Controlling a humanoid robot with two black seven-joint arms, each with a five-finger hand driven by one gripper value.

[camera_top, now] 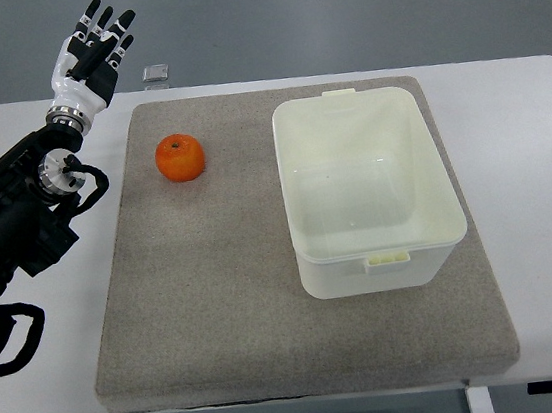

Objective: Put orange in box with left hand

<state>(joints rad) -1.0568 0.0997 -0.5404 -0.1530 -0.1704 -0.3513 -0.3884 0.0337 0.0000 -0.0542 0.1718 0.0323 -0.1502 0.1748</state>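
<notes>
An orange (179, 158) sits on the grey mat (218, 304), towards its far left corner. To its right stands a white plastic box (367, 190), open on top and with nothing inside. My left hand (96, 49) is raised at the far left, beyond the mat's corner and up-left of the orange. Its fingers are spread and hold nothing. The black left arm runs down along the left edge. The right arm does not show.
The mat lies on a white table (529, 135). A small grey square object (156, 74) rests on the table's far edge, just right of my left hand. Grey floor shows beyond the table.
</notes>
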